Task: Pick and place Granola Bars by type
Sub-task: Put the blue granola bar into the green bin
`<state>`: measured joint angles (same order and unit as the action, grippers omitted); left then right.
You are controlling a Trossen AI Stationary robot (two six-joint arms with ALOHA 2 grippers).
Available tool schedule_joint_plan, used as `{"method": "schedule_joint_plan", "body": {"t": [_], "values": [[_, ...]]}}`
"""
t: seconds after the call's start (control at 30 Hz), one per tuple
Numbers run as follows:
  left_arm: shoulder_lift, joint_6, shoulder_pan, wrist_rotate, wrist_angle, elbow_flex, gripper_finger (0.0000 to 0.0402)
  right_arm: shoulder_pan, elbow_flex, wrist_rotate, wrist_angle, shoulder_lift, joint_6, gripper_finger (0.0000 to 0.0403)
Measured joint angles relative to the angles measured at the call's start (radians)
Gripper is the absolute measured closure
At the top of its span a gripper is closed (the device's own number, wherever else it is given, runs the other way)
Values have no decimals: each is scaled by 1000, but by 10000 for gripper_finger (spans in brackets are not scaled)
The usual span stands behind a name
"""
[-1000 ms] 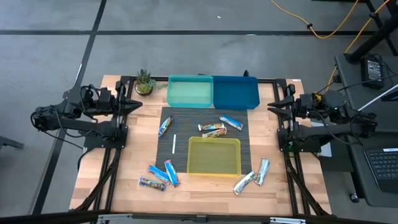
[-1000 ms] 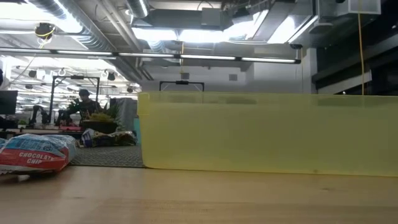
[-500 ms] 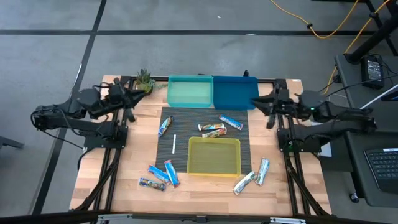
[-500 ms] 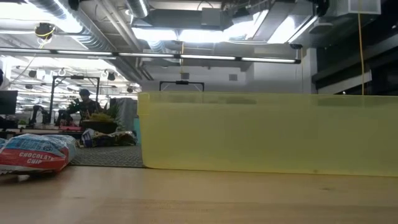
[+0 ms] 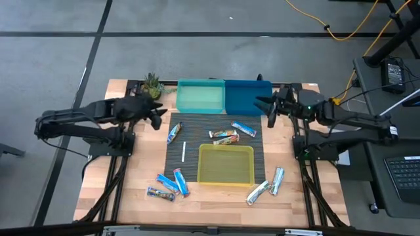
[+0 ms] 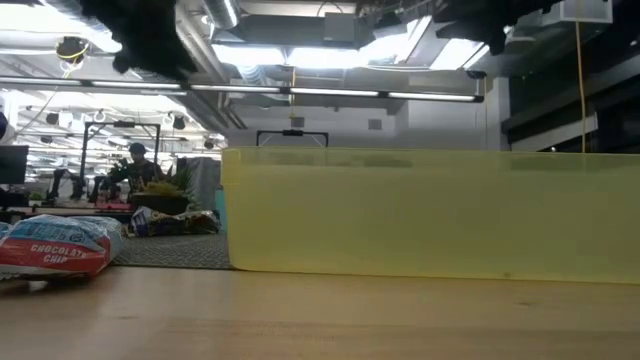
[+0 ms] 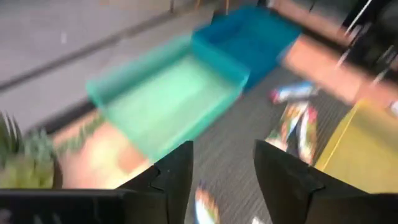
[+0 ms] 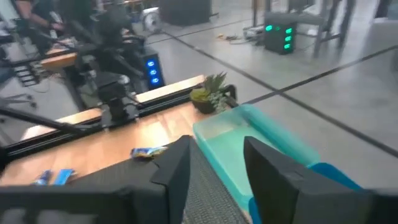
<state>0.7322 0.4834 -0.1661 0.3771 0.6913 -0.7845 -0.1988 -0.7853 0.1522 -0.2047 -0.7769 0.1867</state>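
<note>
Seen from above, my left end effector (image 5: 159,118) hangs left of centre beside the potted plant, fingers apart and empty; my right end effector (image 5: 264,105) hangs right of centre by the blue bin (image 5: 248,96), fingers also apart and empty. The granola bars (image 5: 225,137) lie scattered across the wooden surface (image 5: 138,164), around the yellow bin (image 5: 226,164) at the middle.

Nine shiny wrapped granola bars (image 5: 225,137) are lying scattered around an empty translucent yellow plastic bin (image 5: 226,164) on the wooden table (image 5: 134,177). The left gripper (image 5: 158,117) is hanging beside a small potted plant (image 5: 151,86), while the right gripper (image 5: 265,105) is hovering over the dark blue bin (image 5: 248,97), which is touching a teal bin (image 5: 200,96).
</note>
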Motion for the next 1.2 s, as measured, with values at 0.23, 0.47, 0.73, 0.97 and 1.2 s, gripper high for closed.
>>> {"method": "schedule_joint_plan", "body": {"t": [0.23, 0.47, 0.73, 0.97, 1.2], "values": [[160, 105, -43, -22, 44, 0, 213, -69, 0, -68, -2, -7, -43, 192], [332, 101, -54, -141, 38, 13, 175, -115, 0, -68, -3, -7, -63, 177], [495, 89, -54, -149, -23, 42, 137, -125, 0, -105, -23, -7, -66, 179], [614, 27, -54, -214, -140, 42, 132, -125, 0, -105, -28, -7, -89, 179], [715, 27, -55, -151, -151, 42, 132, -125, 0, -105, -29, -7, -89, 179]]}}
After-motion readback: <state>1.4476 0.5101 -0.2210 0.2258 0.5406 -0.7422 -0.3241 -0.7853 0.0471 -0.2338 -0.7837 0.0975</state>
